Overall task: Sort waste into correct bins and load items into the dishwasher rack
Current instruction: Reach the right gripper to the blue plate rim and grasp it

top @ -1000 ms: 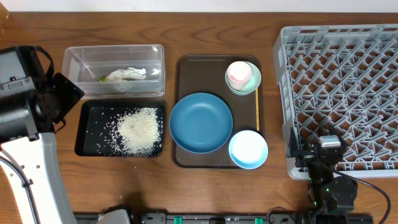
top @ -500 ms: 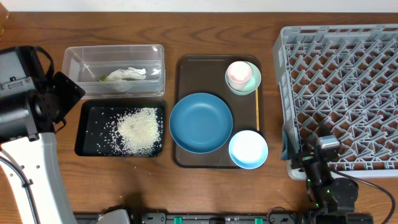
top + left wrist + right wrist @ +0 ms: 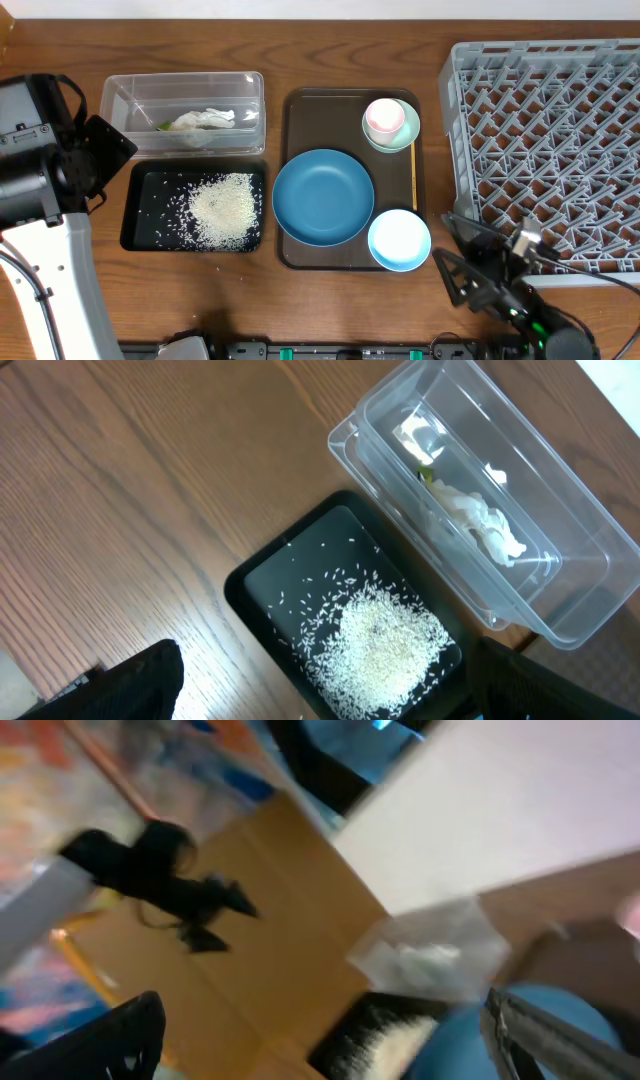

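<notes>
The clear tub (image 3: 182,92) holds the crumpled tissue (image 3: 205,120) and the green-yellow wrapper (image 3: 165,126). The black tray (image 3: 140,215) holds the rice heap (image 3: 222,208). The dark blue bowl (image 3: 322,196), the light blue bowl (image 3: 399,240) and the pale green bowl (image 3: 400,140) with the pink cup (image 3: 384,117) in it sit on the brown tray. The grey rack (image 3: 550,130) stands at the right. My right gripper (image 3: 446,246) is open and empty, just right of the light blue bowl. My left gripper (image 3: 330,705) is open and empty left of the black tray.
The brown serving tray (image 3: 295,110) lies between the bins and the rack. My left arm (image 3: 45,160) stands over the table's left edge. The right wrist view is blurred by motion and shows the black tray and blue bowl only faintly.
My right arm has swung from the rack's front left corner leftward toward the light blue bowl, its open fingers now showing. The left arm has not moved.
</notes>
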Controlling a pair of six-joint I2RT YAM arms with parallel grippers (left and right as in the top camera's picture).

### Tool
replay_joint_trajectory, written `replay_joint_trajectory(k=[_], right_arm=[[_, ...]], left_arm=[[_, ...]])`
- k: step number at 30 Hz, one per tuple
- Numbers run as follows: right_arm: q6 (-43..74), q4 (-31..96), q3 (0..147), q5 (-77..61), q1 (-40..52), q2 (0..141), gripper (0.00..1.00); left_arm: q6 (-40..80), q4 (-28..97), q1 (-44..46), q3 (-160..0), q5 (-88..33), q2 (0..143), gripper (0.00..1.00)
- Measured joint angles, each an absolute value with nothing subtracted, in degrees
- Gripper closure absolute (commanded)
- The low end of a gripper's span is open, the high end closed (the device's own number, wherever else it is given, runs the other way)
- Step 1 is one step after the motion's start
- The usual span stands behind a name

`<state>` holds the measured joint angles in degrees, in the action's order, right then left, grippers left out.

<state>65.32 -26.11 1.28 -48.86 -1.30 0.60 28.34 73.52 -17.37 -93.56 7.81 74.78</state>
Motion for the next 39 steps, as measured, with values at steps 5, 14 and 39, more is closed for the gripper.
replay_joint_trajectory(k=[5,14,39], right_arm=[[68.64,-19.81,7.75,-46.87,-1.32,3.20,0.01],[47.68,13.93,45.58,-49.32,-1.30,32.10,0.01],[10.44,52.05,82.83,2.87,56.75,89.52,0.01]], left_arm=[[28.32,73.52,-17.37,-93.56,7.81,74.78,0.08],[28.34,73.52,-17.37,-93.56,7.77,74.78,0.08],[28.34,73.52,-17.37,-93.56,7.84,74.78,0.07]])
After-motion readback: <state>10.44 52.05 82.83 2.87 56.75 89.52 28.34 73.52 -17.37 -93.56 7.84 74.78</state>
